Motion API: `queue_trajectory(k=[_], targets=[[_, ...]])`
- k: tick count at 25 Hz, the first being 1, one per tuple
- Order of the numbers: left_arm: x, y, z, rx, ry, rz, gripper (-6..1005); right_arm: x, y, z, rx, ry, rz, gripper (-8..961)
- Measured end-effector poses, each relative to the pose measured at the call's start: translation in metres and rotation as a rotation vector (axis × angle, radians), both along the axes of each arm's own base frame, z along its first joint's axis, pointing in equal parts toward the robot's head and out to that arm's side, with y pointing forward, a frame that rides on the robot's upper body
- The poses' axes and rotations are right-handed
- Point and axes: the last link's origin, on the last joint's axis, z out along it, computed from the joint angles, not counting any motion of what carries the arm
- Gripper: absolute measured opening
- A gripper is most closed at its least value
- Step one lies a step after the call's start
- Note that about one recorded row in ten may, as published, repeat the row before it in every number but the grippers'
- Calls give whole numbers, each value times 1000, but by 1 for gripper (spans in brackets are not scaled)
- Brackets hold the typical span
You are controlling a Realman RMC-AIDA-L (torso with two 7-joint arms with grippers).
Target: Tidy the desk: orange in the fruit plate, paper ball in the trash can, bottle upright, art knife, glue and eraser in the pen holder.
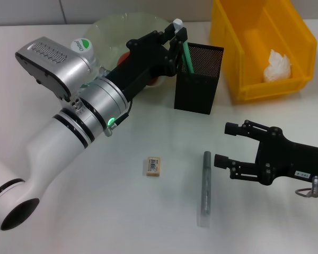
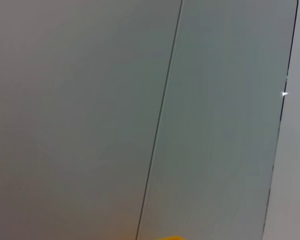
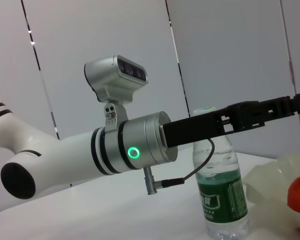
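On the white desk [image 1: 95, 211], art knife [image 1: 205, 189] lies lengthwise, front-to-back.

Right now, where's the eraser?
In the head view the eraser lies flat on the table, front centre, left of the art knife and well short of the pen holder.

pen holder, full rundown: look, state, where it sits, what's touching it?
The pen holder is a black square mesh cup, metal by the look, standing upright on the white desk between the fruit plate and the yellow bin. A green stick with a white cap leans inside against its rim. The left tool is at that rim, shut on the stick. The eraser and grey knife lie on the desk, apart from it.
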Motion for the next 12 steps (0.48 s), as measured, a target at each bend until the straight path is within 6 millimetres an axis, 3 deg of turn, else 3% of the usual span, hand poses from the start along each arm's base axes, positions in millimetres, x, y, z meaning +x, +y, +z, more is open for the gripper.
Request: queue_trajectory(k=[12], targets=[[5,-4,-3,-18,14,-43,191,0,0,0,6,-1,0,788]])
